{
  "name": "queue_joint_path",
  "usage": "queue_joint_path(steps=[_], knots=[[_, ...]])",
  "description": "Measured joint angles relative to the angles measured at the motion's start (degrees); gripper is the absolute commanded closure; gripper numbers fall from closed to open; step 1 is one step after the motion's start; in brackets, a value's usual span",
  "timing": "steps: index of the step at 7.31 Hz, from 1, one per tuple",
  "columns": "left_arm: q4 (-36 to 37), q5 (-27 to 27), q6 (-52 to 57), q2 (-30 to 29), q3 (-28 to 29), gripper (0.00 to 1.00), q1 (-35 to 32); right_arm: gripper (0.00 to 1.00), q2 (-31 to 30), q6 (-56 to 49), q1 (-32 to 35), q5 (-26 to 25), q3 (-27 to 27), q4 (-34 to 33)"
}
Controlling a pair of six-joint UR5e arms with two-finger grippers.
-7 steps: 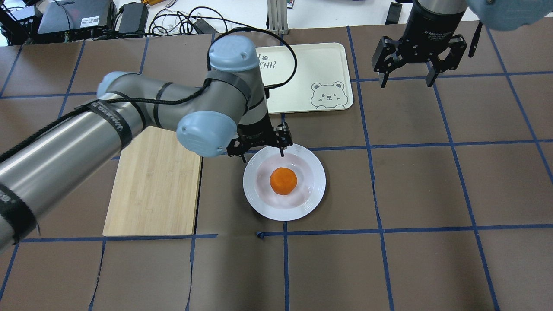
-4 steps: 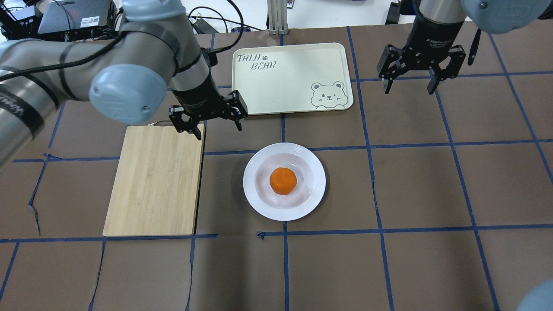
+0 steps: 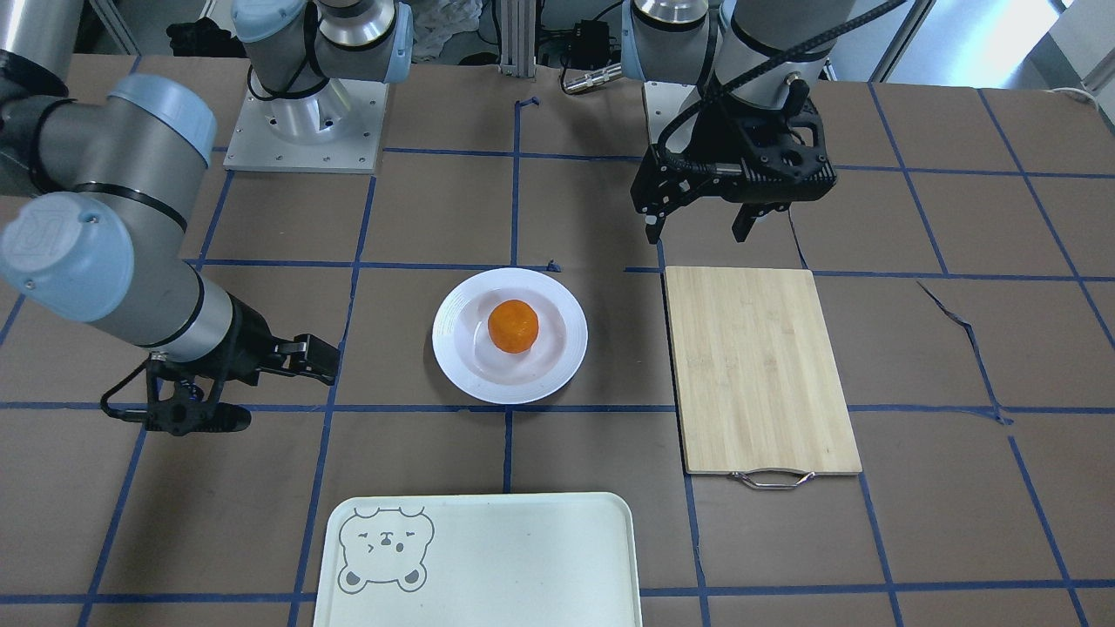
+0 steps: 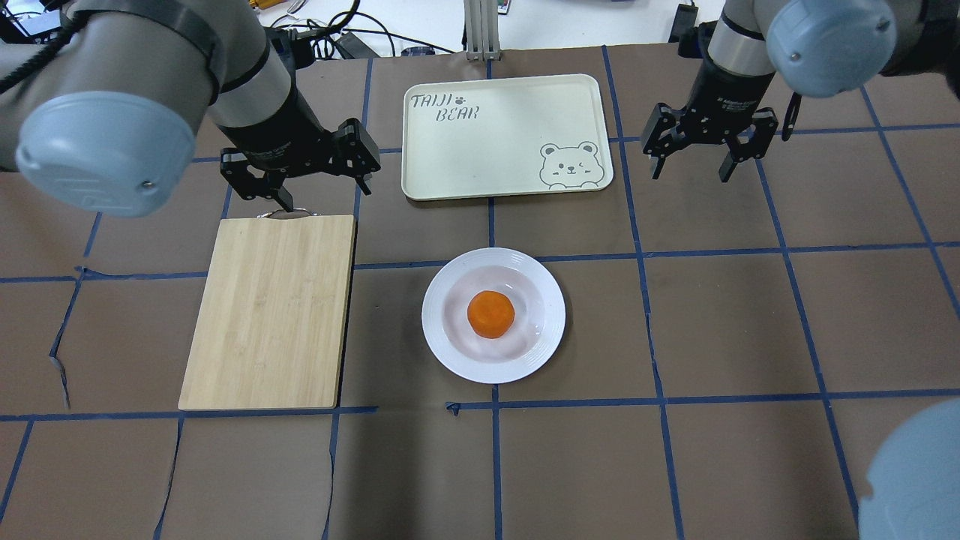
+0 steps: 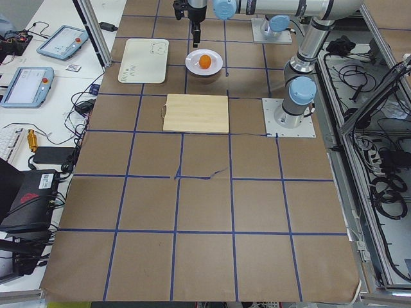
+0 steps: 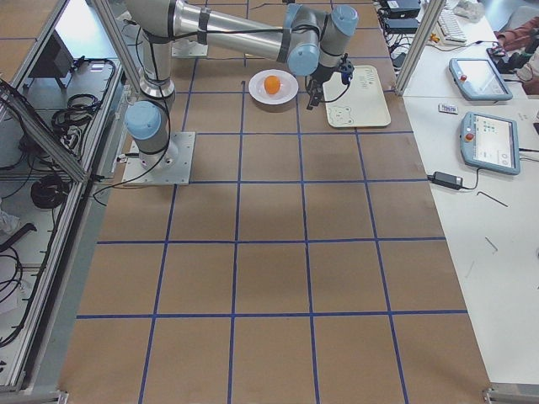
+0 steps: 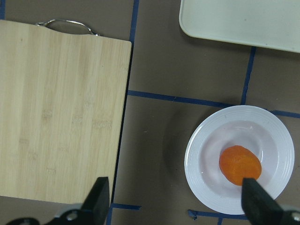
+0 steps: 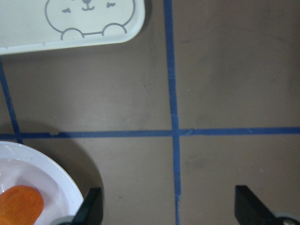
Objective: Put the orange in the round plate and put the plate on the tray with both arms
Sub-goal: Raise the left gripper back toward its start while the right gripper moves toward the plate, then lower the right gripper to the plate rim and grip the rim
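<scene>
The left end effector (image 4: 324, 190) has drawn back toward the handle end of the board (image 4: 266, 315), spread and empty like the right end effector (image 4: 691, 172) by the tray (image 4: 495, 150), leaving the orange (image 4: 490, 314) in the plate (image 4: 450, 354), so the right arm's reach for the plate looks next.

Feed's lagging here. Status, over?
Left tool open, high near cutting board. Right tool open, high, empty. Orange in round plate; plate not yet on tray. Nothing between them.

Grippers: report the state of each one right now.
Left gripper: open, holding nothing.
Right gripper: open, holding nothing.
</scene>
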Motion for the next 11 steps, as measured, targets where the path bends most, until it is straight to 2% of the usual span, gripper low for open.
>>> queue_joint_path(steps=[2, 4, 5, 6, 7, 11], knots=[[-2.63, 1.5, 0.8, 0.49, 1.85, 0.0, 0.47, 0.0, -0.4, -0.76, 0.1, 5.62, 9.14, -12.88], [-8.68, 2.21, 0.9, 0.07, 4.94, 0.0, 0.64, 0.02, -0.35, -1.27, 0.31, 10.66, 15.66, -22.8], [-9.99, 2.23, 0.91, 0.02, 5.42, 0.0, 0.7, 0.04, -0.22, -2.07, 0.8, 13.05, 17.9, -25.26], [-10.49, 2.21, 0.91, 0.0, 5.53, 0.0, 0.73, 0.12, 0.02, -2.78, 1.36, 16.1, 19.69, -26.81], [-10.67, 2.23, 0.91, 0.0, 5.58, 0.0, 0.81, 0.24, 0.17, -3.1, 1.81, 18.35, 21.38, -28.85], [-10.55, 2.19, 0.76, -0.01, 5.26, 0.0, 1.19, 0.24, 1.12, -5.13, 4.09, 20.31, 26.43, -35.0]])
